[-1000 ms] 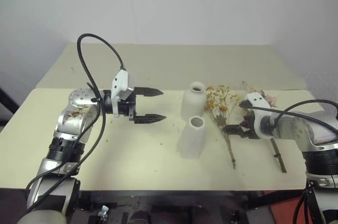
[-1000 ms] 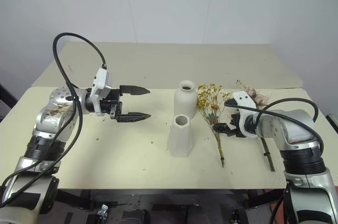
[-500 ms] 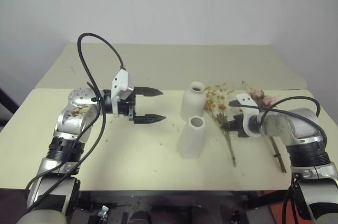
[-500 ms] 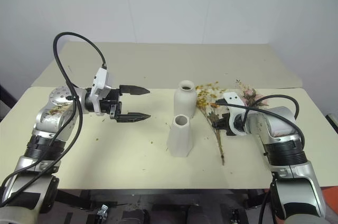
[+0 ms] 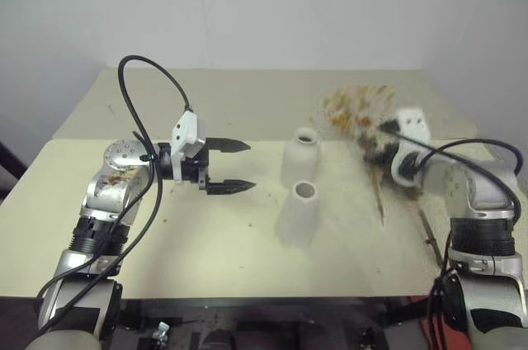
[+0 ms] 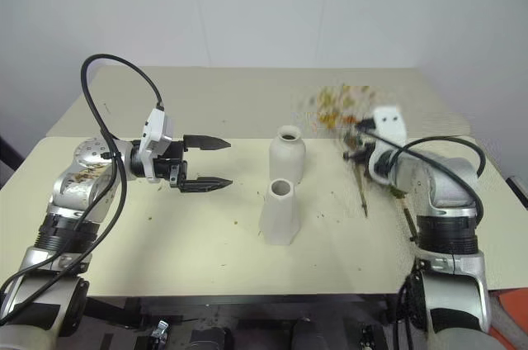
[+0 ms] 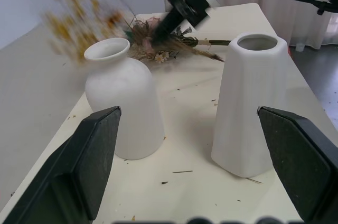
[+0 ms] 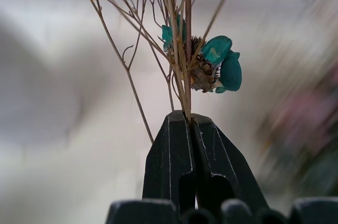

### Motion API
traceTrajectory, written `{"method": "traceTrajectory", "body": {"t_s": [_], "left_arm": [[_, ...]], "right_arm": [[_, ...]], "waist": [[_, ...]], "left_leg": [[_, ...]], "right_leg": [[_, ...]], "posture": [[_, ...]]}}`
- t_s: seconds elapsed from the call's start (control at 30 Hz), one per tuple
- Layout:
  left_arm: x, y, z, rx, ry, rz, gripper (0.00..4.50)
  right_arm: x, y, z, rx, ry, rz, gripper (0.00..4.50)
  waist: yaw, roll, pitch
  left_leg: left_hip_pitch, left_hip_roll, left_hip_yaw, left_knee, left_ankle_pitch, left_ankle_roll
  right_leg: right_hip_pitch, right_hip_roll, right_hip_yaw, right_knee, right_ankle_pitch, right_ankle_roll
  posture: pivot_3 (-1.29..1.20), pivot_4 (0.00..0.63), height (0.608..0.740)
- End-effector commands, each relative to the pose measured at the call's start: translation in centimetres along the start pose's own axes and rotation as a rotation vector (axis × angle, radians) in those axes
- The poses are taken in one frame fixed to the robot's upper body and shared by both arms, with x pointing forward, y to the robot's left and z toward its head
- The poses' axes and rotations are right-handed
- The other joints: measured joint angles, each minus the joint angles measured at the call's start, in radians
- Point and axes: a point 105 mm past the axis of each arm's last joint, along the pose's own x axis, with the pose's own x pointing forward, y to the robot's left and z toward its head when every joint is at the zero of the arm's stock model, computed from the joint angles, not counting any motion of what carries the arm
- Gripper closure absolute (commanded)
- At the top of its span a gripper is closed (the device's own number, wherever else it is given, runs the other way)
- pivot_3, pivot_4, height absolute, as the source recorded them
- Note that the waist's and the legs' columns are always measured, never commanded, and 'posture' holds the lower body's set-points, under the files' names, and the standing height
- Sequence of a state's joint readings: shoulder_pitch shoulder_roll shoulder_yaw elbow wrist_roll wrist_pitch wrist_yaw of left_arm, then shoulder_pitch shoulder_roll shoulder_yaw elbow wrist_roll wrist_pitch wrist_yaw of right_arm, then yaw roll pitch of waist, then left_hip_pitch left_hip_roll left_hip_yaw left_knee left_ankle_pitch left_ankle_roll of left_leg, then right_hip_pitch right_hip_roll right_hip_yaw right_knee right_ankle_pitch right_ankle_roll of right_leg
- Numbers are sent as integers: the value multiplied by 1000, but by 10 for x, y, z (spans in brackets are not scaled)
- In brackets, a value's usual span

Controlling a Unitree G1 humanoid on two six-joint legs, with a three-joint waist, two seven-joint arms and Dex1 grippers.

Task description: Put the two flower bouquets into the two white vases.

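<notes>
Yellow spray (image 8: 174, 49) pinched in right gripper (image 8: 189, 123), off table (image 5: 247, 243).

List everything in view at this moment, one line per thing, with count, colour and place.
Bottle-shaped vase: one, white, mid-table, farther of the pair.
Cone vase: one, white, just nearer than the bottle-shaped vase.
Yellow spray: one, yellow-orange on brown stems, lifted off the table in the right end effector.
Rose bunch: one, pink with green leaves, lying on the table right of the vases.
Table: one, cream, scattered with dried bits.
Left end effector: black fingers open, left of the vases, pointing at them.
Right end effector: black fingers shut on the spray's stems.
</notes>
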State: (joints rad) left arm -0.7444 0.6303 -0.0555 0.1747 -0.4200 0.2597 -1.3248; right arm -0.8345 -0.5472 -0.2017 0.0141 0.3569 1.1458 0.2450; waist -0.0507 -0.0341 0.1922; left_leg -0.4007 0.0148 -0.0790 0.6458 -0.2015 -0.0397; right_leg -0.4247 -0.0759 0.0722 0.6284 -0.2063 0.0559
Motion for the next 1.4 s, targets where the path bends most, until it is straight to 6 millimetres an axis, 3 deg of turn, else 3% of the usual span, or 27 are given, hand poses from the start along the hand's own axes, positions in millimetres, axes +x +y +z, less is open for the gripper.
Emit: {"method": "traceTrajectory", "body": {"t_s": [0.03,0.17,0.23,0.4,0.63,0.77,1.0,1.4], "left_arm": [[-3,5,15,62,-19,13,0],[-2,5,15,64,-22,12,0],[-2,5,16,65,-24,16,0],[-6,2,16,63,-24,23,0],[-16,1,16,51,-11,73,0],[-21,2,17,35,-19,97,0],[-19,2,15,29,-10,95,0],[-19,1,11,23,-1,95,0]], "right_arm": [[-14,-3,61,32,-320,-24,4474],[-11,8,95,24,-596,-46,4474],[-10,21,106,42,-722,68,4474],[-10,29,119,335,-909,320,4474],[-16,44,131,421,-1038,520,4474],[-20,68,123,402,-1012,648,4474],[-14,90,103,362,-945,716,4474],[2,88,83,298,-872,690,4474]], "waist": [[0,0,0],[-1,0,0],[-4,0,0],[-16,1,1],[-20,4,3],[-23,5,3],[-20,5,3],[-20,6,3]], "left_leg": [[0,0,0,0,0,0],[0,0,0,-1,0,0],[0,0,0,-1,0,0],[0,0,0,-2,0,0],[1,0,-1,-2,0,0],[2,1,-1,-2,0,0],[2,0,-1,-2,0,0],[1,0,-1,-3,0,0]], "right_leg": [[0,0,0,0,0,0],[0,0,0,0,0,-1],[0,0,0,0,1,-1],[0,0,0,0,2,-2],[0,0,0,0,2,-2],[-1,1,0,2,2,-2],[0,0,0,2,2,-2],[-1,0,0,2,2,-2]], "posture": [[0,150,740],[0,150,740],[0,150,740],[0,150,740],[0,150,740],[0,150,740],[0,150,740],[0,150,740]]}}
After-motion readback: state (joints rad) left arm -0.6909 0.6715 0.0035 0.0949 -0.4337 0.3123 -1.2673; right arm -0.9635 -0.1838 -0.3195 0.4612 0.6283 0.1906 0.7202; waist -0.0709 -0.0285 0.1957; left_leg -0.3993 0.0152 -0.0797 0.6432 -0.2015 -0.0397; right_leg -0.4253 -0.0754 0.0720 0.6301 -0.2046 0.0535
